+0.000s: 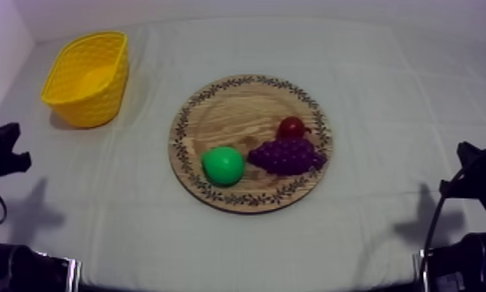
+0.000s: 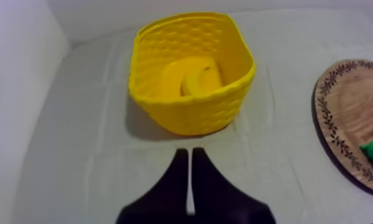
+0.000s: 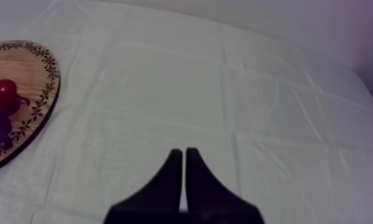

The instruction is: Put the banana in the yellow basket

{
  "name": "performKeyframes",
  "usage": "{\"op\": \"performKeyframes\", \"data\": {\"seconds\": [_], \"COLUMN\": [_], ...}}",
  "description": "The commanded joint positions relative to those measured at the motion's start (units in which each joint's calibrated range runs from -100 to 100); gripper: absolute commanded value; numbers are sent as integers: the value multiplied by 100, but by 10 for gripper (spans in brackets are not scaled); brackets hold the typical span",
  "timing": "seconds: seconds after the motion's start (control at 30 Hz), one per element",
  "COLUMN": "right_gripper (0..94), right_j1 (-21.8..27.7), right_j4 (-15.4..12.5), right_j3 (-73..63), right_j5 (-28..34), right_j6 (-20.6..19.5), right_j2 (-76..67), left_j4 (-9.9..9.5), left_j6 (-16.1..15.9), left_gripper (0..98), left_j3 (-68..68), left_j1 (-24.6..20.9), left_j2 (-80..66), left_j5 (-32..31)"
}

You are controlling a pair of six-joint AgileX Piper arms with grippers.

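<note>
The banana [image 2: 201,80] lies inside the basket [image 2: 189,113], on its floor, curved, with its length running slantwise across the basket and not pointing at either arm. It is not on the board [image 1: 238,116]. As things lie, the task looks done, and I judge that no further carry is called for.

The left gripper [image 2: 189,152] hovers just in front of the basket's near wall, apart from it. The banana lies straight ahead of it and beyond that wall. Its 2 fingers are pressed together into a narrow wedge, holding nothing. The right gripper [image 3: 181,152] is closed on nothing in the same way and hangs over bare cloth [image 3: 224,89], with the board's edge off to one side. The left arm is plainly the nearer to the basket, and the right is well apart from it.

Count: 1 banana, 1 basket, 1 board. On the board sit 1 pear [image 1: 222,165], 1 bunch of grapes [image 1: 286,155] and 1 small red fruit [image 1: 291,126]. The small red fruit touches the grapes, and the pear sits just beside them.
</note>
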Motion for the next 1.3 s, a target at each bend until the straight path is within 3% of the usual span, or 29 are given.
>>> {"op": "performKeyframes", "data": {"seconds": [0.0, 0.27, 0.43, 0.6, 0.9, 1.27], "right_gripper": [3, 3, 3, 3, 3, 3], "right_j1": [1, 1, 1, 2, 1, 1], "right_j4": [1, 1, 1, 1, 1, 1], "right_j3": [-3, -3, -3, -3, -3, -3], "right_j5": [2, 2, 2, 2, 2, 2], "right_j6": [-1, 0, -1, -3, -1, -2], "right_j2": [-2, -2, -2, -2, -2, -2], "left_j4": [-50, -77, -326, -415, -524, -532], "left_j6": [245, 349, 588, 672, 1681, 1774], "left_gripper": [2, 2, 2, 2, 2, 2], "left_j3": [153, 663, 1186, 1584, 1924, 1947], "left_j1": [0, 58, 148, 299, 344, 339], "left_j2": [-608, -1160, -1459, -1815, -2164, -2180], "left_j5": [52, 137, 17, 7, -767, -832]}}
